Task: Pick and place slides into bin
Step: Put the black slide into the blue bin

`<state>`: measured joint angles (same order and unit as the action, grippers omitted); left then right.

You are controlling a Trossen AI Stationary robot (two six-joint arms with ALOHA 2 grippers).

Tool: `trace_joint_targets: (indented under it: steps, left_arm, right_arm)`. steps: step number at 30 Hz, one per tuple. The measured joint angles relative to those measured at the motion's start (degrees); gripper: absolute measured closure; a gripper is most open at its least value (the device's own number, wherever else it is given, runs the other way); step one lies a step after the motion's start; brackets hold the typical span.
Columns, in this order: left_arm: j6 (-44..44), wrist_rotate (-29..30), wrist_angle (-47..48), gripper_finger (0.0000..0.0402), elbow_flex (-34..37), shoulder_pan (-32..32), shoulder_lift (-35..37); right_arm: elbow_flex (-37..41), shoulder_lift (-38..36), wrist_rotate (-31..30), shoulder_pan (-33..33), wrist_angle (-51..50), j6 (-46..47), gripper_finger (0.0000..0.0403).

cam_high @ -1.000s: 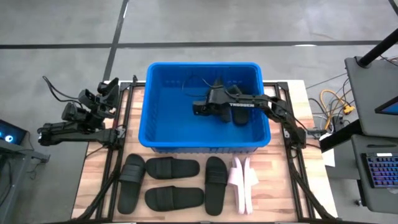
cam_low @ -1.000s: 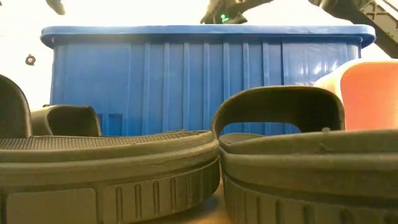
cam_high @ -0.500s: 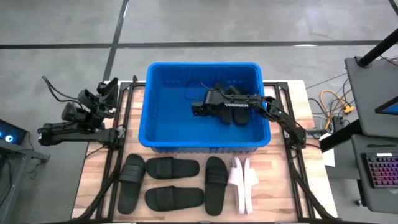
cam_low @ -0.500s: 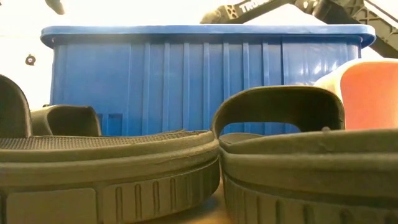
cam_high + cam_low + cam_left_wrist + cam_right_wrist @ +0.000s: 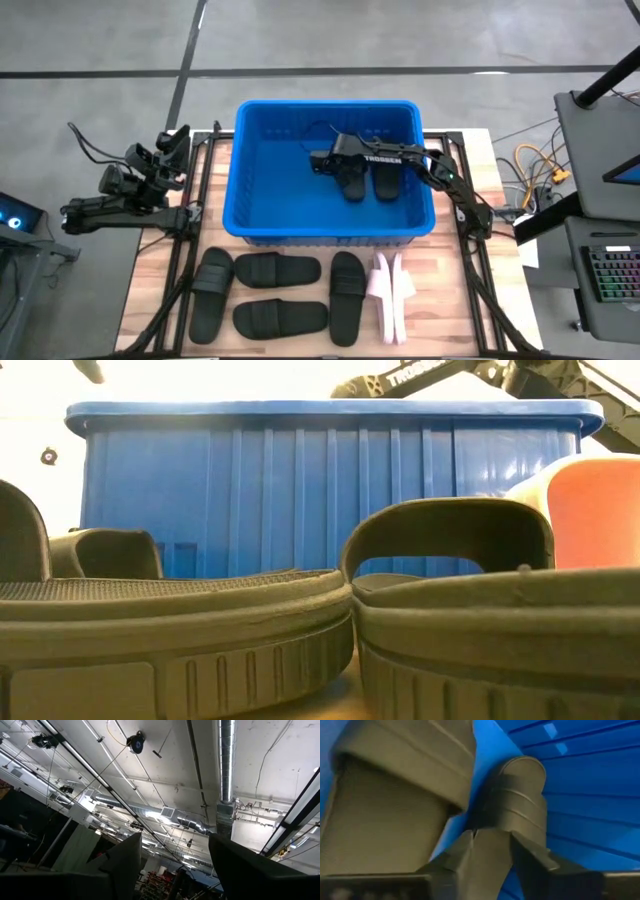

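Note:
The blue bin point(image 5: 255, 215) stands at the table's far middle. My right gripper point(image 5: 322, 162) reaches down into it, fingers apart point(image 5: 490, 845), over a black slide point(image 5: 352, 182). A part of that slide point(image 5: 520, 800) stands between the fingers. A second black slide point(image 5: 388, 180) lies beside it on the bin's floor. Several black slides point(image 5: 277, 268) and a pale pink pair point(image 5: 392, 295) lie on the table in front of the bin. My left gripper point(image 5: 175, 140) waits at the table's left edge, open point(image 5: 172, 840), pointing up at the ceiling. My right gripper has its fingers point(image 5: 530, 855) on either side of a narrow part of the black slide point(image 5: 492, 855). They come from above, slanting down into the bin. I cannot tell whether they touch it. The slide lies on the bin's floor.
The bin's walls point(image 5: 330, 480) rise well above the slides on the table. In the low view two black slides point(image 5: 170, 630) point(image 5: 500, 630) fill the foreground. A keyboard and cables point(image 5: 540, 165) lie beyond the table's right edge.
My right gripper has moved a little lower into the bin. The black slide that was under it now lies flat on the bin's floor beside the other one.

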<state>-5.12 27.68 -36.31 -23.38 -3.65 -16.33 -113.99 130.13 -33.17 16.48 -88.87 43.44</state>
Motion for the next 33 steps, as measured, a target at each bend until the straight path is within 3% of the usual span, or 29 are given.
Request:
trace_joint_targets:
  steps: [5,9,13,18,23,29,33]
  left_arm:
    - [0.0,0.0,0.1,0.0185,0.0,0.0,0.1]
    - [0.0,0.0,0.1,0.0185,0.0,0.0,0.1]
    - [0.0,0.0,0.4,0.0185,0.0,0.0,0.3]
    - [-0.1,-0.2,1.5,0.0185,0.0,0.0,1.1]
    - [-0.1,-0.3,2.9,0.0185,0.0,0.0,2.2]
    - [-0.1,-0.3,3.1,0.0185,0.0,0.0,2.2]
    - [0.0,-0.3,3.9,0.0185,0.0,0.0,2.0]
  right_arm:
    - [-0.4,0.0,0.5,0.0,2.0,-0.2,0.0211]
    - [-3.4,-0.2,-0.1,-0.6,6.7,-9.4,0.0196]
    - [-7.1,-0.2,0.4,-1.8,15.4,-25.2,0.0201]
    - [-11.4,-0.3,13.0,-2.6,21.9,-48.2,0.0215]
    - [-13.3,-0.7,20.9,-2.5,20.5,-53.5,0.0229]
    - [-11.5,-3.0,21.9,-1.4,15.3,-57.5,0.024]
    - [-9.4,-5.6,26.8,0.2,17.5,-59.7,0.0248]
